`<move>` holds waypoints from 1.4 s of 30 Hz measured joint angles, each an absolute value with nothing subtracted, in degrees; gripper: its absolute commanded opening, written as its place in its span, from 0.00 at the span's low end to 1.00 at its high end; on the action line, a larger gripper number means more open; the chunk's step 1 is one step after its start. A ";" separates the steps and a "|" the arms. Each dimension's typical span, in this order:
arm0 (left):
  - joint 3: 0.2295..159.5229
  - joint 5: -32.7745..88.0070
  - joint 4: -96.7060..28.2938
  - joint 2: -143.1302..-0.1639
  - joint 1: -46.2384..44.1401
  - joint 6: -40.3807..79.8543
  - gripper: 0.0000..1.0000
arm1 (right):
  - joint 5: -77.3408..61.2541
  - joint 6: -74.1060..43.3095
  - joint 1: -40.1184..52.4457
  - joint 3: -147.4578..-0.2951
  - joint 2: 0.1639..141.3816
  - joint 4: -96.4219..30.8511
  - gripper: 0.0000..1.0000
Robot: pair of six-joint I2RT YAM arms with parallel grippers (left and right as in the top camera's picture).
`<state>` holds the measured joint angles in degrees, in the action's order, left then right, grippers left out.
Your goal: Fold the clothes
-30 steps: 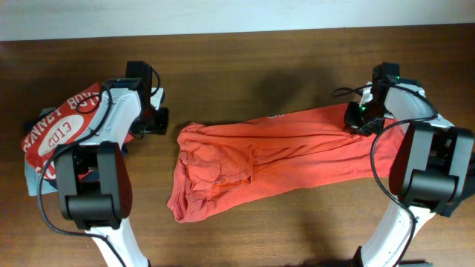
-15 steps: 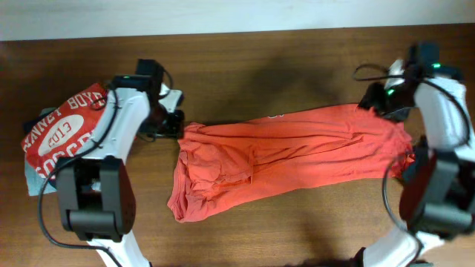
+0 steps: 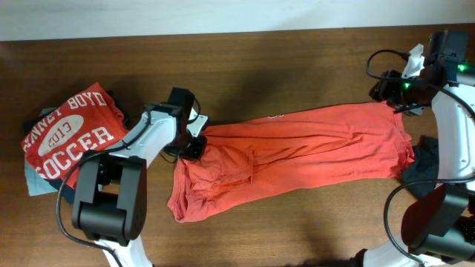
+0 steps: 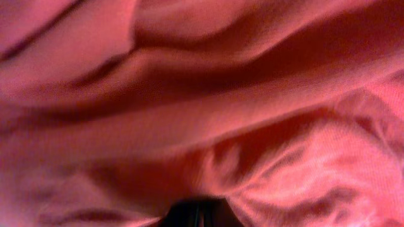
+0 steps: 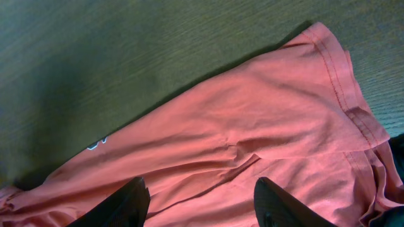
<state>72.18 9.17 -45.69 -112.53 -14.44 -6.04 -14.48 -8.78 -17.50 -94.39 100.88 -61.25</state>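
Lying on dark wood table [image 3: 260,67]: orange shirt [image 3: 297,156] | left hand [image 3: 194,145] pinching it | right hand [image 5: 201,184] wide

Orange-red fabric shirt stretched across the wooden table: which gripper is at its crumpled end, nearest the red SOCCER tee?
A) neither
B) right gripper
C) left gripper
C: overhead, the left gripper is on the crumpled end of the orange-red fabric shirt; the right gripper hangs open over the other end.

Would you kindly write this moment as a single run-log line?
left hand: shut on orange shirt, left end | right hand: open, above shirt's right end | soccer tee: lying far left, untouched
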 measured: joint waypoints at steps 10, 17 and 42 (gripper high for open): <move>70.52 1.76 -25.58 -113.51 -13.61 -6.17 0.03 | -14.50 -8.78 -17.50 -94.39 100.88 -62.33 0.59; 74.19 -0.86 -22.68 -115.77 -9.89 -6.94 0.33 | -14.50 -8.95 -17.50 -94.39 100.88 -63.07 0.70; 118.83 -3.29 -65.06 -116.16 -9.61 -7.05 0.67 | -21.69 6.98 -37.32 -94.17 122.56 -60.29 0.87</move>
